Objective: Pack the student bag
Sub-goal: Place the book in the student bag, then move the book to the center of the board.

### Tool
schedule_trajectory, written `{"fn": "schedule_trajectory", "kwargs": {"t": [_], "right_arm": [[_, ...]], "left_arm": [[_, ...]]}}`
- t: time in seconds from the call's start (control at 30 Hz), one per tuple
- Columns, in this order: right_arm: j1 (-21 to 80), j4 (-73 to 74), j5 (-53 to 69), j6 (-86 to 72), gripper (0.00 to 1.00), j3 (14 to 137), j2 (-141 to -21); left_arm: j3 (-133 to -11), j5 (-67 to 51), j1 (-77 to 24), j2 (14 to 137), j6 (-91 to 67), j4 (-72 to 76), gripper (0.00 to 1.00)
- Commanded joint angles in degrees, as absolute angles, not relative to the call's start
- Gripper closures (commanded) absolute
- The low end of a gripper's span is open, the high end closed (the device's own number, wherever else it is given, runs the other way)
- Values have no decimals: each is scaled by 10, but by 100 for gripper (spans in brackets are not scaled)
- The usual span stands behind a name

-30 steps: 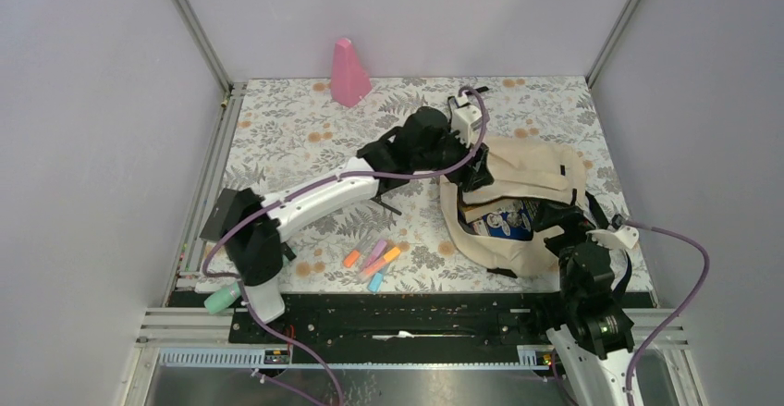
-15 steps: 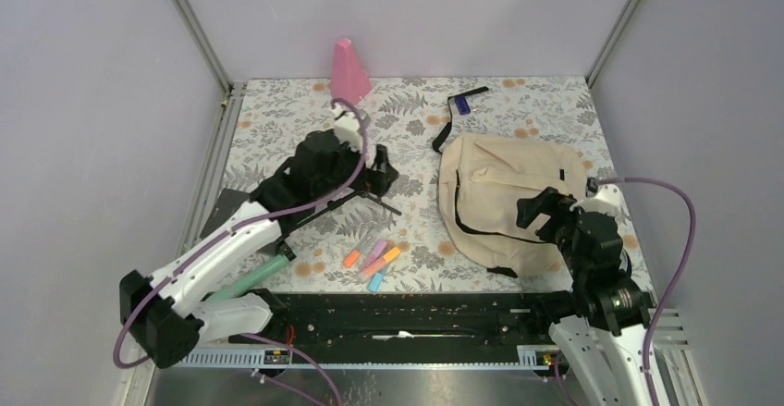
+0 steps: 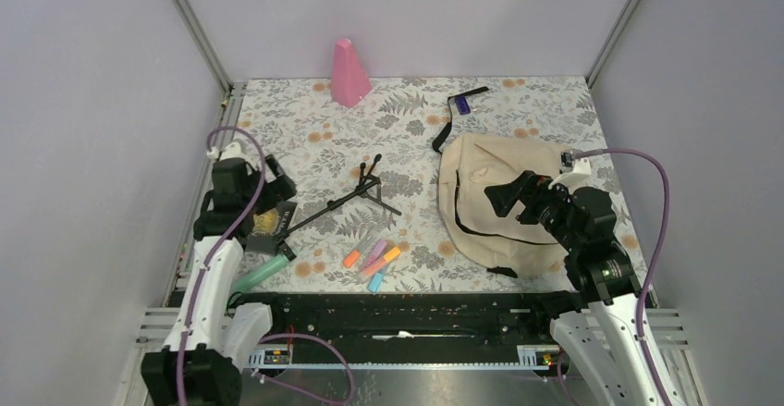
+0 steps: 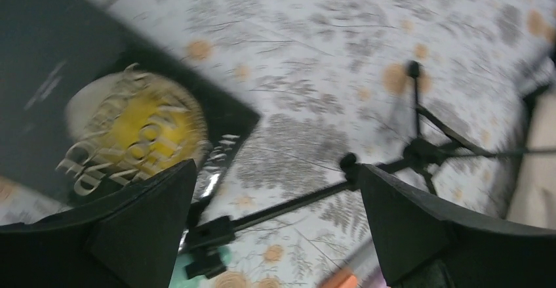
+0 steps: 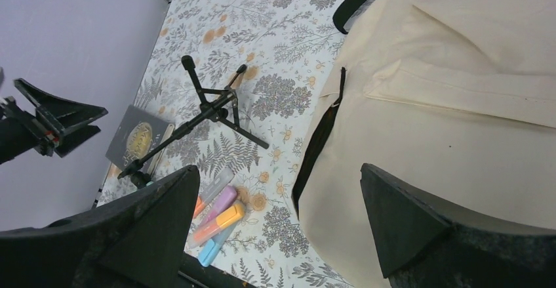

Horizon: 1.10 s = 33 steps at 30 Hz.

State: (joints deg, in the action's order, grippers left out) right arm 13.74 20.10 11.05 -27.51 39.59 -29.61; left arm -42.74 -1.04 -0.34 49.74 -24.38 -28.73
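1. Looking down from the top camera, I saw the bag (image 3: 504, 212) lying flat on the right half of the table (image 3: 305, 129). Its beige fabric faced up and its black zipper trim ran along the left side.
2. The right gripper (image 3: 515, 193) hung over the bag's left part with its jaws spread wide and nothing between them. I could not tell whether it touched the fabric.
3. The left gripper (image 3: 266, 189) was at the table's left edge, jaws also wide apart and empty, above a dark book (image 3: 268, 226) with a yellow emblem.
4. In the left wrist view the book was blurred and lay toward the left finger. The tripod (image 3: 356, 193) stretched across the floral cloth below the gap between the fingers.
5. The tripod lay on its side between book and bag. Its legs were splayed toward the far side, and it was well apart from the bag.
6. Four highlighters (image 3: 372, 260) lay bunched near the front edge, between the tripod and the arm bases: orange, pink, yellow-orange and blue.
7. A large green tube (image 3: 259, 272) lay alone on the near side of the book, just beside the tripod's near end.
8. A pink cone (image 3: 349, 73) stood at the far edge.
9. A black strap (image 3: 459, 110) with a purple piece lay beyond the bag, near its far-left corner.
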Motion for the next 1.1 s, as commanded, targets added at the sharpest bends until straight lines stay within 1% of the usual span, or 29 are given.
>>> {"fn": "schedule_trajectory", "kwargs": {"t": [0.0,0.17,0.33,0.5,0.77,0.93,1.0,1.07], "right_arm": [[140,167,147,-284,0,404,-300],[140,171,154,-284,0,413,-314],[140,172,155,-286,0,411,-327],[140,172,164,-284,0,414,-337],[140,177,180,-259,0,417,-345],[140,179,200,-243,0,417,-351],[140,179,206,-239,0,416,-355],[140,178,208,-238,0,415,-355]], "left_arm": [[-387,-51,114,495,-284,-287,1],[-361,-34,218,504,-289,-273,1],[-366,-32,338,535,-290,-250,1],[-376,-88,421,601,-265,-208,1],[-388,-138,490,658,-222,-174,2],[-403,-107,492,691,-190,-174,4],[-403,-121,492,700,-186,-168,9],[-400,-133,493,705,-183,-160,16]]}}
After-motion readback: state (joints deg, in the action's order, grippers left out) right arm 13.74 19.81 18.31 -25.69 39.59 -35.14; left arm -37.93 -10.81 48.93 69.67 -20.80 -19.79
